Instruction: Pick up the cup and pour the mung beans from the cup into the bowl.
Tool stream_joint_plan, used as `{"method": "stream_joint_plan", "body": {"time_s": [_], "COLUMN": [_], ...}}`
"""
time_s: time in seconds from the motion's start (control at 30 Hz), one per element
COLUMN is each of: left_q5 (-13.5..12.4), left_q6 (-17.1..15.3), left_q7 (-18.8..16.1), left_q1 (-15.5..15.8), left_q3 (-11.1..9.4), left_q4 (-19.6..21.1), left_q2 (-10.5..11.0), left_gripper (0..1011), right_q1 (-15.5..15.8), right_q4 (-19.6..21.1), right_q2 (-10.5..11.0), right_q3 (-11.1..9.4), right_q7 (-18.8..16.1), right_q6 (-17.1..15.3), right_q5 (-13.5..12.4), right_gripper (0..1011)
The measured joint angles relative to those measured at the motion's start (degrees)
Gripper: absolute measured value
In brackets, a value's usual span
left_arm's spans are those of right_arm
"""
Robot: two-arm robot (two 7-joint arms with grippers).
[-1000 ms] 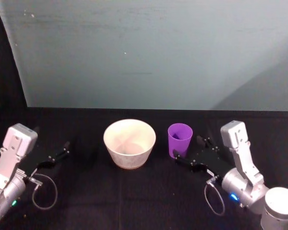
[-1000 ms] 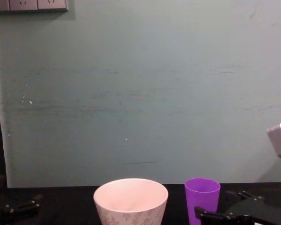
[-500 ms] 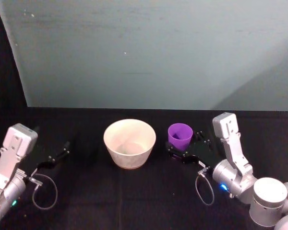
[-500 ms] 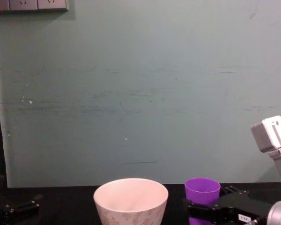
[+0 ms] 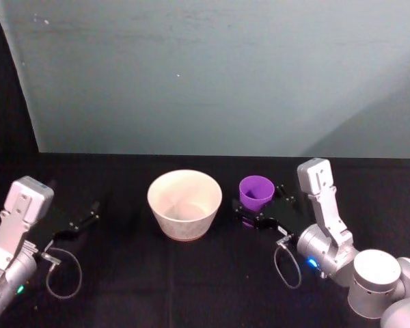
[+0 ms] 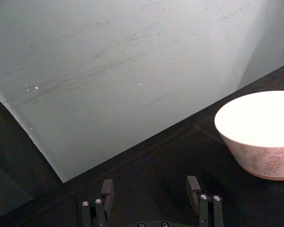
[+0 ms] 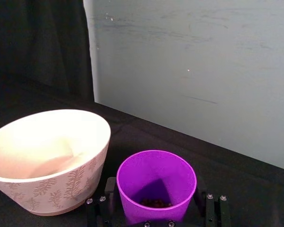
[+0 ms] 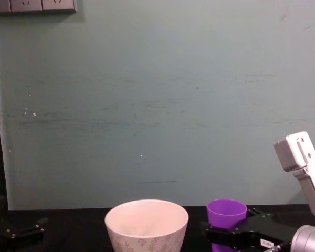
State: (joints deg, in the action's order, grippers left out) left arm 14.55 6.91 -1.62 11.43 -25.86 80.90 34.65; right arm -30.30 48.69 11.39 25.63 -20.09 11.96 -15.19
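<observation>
The purple cup (image 5: 256, 192) stands upright on the black table just right of the cream bowl (image 5: 184, 203). In the right wrist view the cup (image 7: 156, 184) holds a few dark mung beans (image 7: 155, 203) at its bottom. The bowl (image 7: 47, 158) with its leaf pattern is close beside it. My right gripper (image 5: 258, 210) is open, with one finger (image 7: 98, 208) on each side of the cup near its base. From the chest, the cup (image 8: 227, 212) rises behind the right gripper (image 8: 228, 234). My left gripper (image 5: 82, 222) rests open at the table's left, apart from the bowl (image 6: 260, 137).
A black cloth (image 5: 191, 273) covers the table, and a pale green wall (image 5: 212, 75) stands close behind the bowl and cup. A dark curtain (image 7: 38, 42) hangs at the left. Loose cables (image 5: 287, 266) loop under both wrists.
My right gripper has slid forward and leftward to the cup, and its fingers now flank it. The cup, the bowl and the left arm have stayed put.
</observation>
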Motion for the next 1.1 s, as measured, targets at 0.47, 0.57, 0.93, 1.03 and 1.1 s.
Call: {"method": "stream_joint_plan", "body": {"time_s": [0.47, 0.57, 0.93, 1.03, 1.1], "left_q5": [0.0, 0.0, 0.0, 0.0, 0.0], "left_q6": [0.0, 0.0, 0.0, 0.0, 0.0], "left_q7": [0.0, 0.0, 0.0, 0.0, 0.0], "left_q1": [0.0, 0.0, 0.0, 0.0, 0.0], "left_q3": [0.0, 0.0, 0.0, 0.0, 0.0], "left_q4": [0.0, 0.0, 0.0, 0.0, 0.0], "left_q2": [0.0, 0.0, 0.0, 0.0, 0.0], "left_gripper": [1011, 1011, 1011, 1011, 1011], "right_q1": [0.2, 0.7, 2.1, 2.9, 3.3], "right_q4": [-0.9, 0.0, 5.7, 8.0, 9.2], "right_q2": [-1.1, -1.1, -0.4, -0.2, -0.2], "right_q3": [-1.6, -2.2, -3.1, -3.7, -4.0], "right_q7": [-0.3, 0.0, 0.7, 1.1, 1.3], "right_q6": [0.6, 0.8, -0.8, -1.2, -1.3], "right_q5": [1.5, 2.0, 4.0, 4.3, 4.5], "right_gripper": [768, 735, 723, 724, 723]}}
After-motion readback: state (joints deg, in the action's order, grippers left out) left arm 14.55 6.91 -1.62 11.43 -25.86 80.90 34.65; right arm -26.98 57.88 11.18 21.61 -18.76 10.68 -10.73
